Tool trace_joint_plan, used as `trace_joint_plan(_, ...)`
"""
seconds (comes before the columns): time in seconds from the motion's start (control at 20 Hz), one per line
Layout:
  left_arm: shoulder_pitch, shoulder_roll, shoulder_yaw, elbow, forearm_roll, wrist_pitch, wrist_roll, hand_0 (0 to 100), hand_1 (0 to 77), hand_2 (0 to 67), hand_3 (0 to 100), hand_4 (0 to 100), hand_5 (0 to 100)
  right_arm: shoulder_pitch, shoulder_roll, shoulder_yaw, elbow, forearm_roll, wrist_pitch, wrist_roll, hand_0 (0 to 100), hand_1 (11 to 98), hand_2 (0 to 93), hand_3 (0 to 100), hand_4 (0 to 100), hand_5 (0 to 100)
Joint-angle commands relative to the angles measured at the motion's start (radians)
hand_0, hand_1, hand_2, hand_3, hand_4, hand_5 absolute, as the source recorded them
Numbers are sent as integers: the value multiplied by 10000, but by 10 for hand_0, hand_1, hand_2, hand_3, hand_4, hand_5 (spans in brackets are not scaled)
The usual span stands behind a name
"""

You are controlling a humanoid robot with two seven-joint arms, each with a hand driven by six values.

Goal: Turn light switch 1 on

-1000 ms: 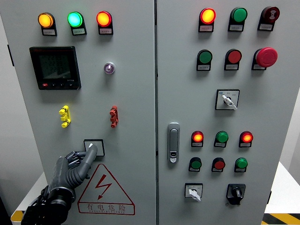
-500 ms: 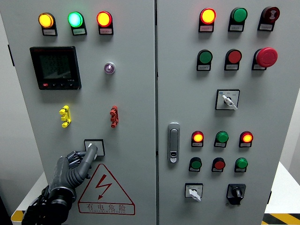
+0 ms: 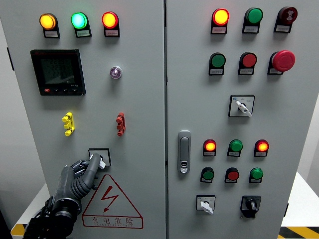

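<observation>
Head view: left robot hand (image 3: 82, 174) comes up from the lower left, index finger extended, other fingers curled, holding nothing. Fingertip touches the rotary switch (image 3: 99, 158) low on the left cabinet door (image 3: 144, 99), just above the warning triangle (image 3: 110, 204).

Risks: the tip lies across the knob's middle, but a push could slide off the small white lever without turning it. One finger probably gives little torque, so the knob may only part-turn. A slip downward lands on the warning label, harmless.

Switch: square black-framed plate, pale face, white knob mostly hidden by the finger; position unreadable. Right robot hand not visible.
</observation>
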Motion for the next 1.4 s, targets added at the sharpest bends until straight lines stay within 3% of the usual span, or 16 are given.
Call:
trace_joint_plan(0.0,3,-13,-1,2,2,0,-1,597,459,485,890,1000,758,-10,0,0,0,0,0,-10,0,226,0,110,230,146)
trace_joint_plan(0.1,18,3,-1,2,-13,0,-1,609,457,485,890,1000,758,6,0,0,0,0,0,-10,0,226,0,110,230,146)
trace_joint_plan(0.25,18,-13,14,2,-28,0,-16,653,393,485,890,1000,757,6,0,0,0,0,0,5,0,226,0,110,230,146)
trace_joint_plan(0.4,18,-13,14,2,-28,0,-16,478,422,480,890,1000,754,6,0,0,0,0,0,-10,0,227,0,109,230,146)
trace_joint_plan(0.5,33,-13,14,-14,-28,0,-16,212,479,480,889,1000,750,6,0,0,0,0,0,5,0,227,0,109,230,146)
trace_joint_plan(0.55,33,3,14,-14,-28,-15,-16,25,501,480,889,1000,749,6,0,0,0,0,0,-10,0,226,0,109,230,146)
trace_joint_plan(0.6,18,3,14,-14,-44,0,-16,0,508,480,889,1000,749,6,0,0,0,0,0,-10,0,226,0,109,230,146)
trace_joint_plan(1.35,278,3,122,-75,-13,31,-31,0,562,486,888,1000,754,-9,0,0,0,0,0,-10,0,227,0,110,230,146)
